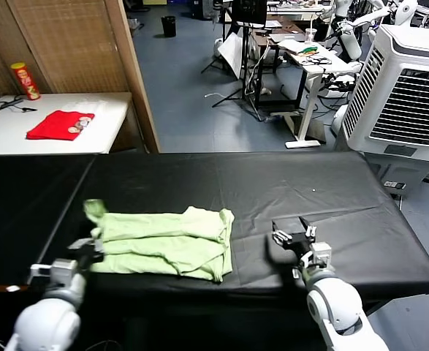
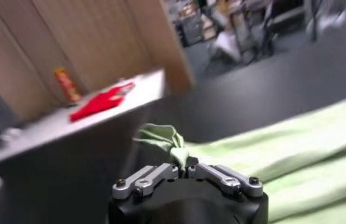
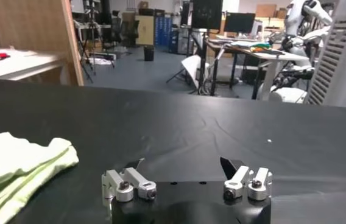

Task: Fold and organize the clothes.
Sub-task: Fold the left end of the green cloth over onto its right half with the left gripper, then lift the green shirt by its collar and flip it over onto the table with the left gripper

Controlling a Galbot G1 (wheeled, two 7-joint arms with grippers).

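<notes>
L gripper (image 1: pixel 91 248): fingers pinched tight on a bunched bit of cloth at the near-left edge of the T-shirt (image 1: pixel 172 241); in the L wrist view the jaws meet around a twisted green tuft. The shirt itself lies partly folded on the black table (image 1: pixel 331 190), left of centre, near the front edge, w/ a small tail of fabric sticking up at its far-left corner.

R gripper (image 1: pixel 296 239): fingers spread wide, holding nothing, resting low over bare tabletop, right of the shirt and well apart from it.

Step in hand, prob.: L arm carrying its pinched edge across for another fold. To do it well: keep the pinch firm, lift just enough that the layer clears the rest, sweep straight toward the right so edges line up, set down flat before letting go. The grip looks small and bunched, so a fast pull could slip it or drag the whole stack. R gripper could pin the far side if the pile slides.

Around: white side table (image 1: pixel 112 121) far left w/ a red garment (image 1: pixel 59 124) and a yellow-red can (image 1: pixel 25 80), not part of this job. White cooler unit (image 1: pixel 408 95) far right, desks and stands beyond. Nothing sits on the black top in the fold path; R gripper is the only thing near.
</notes>
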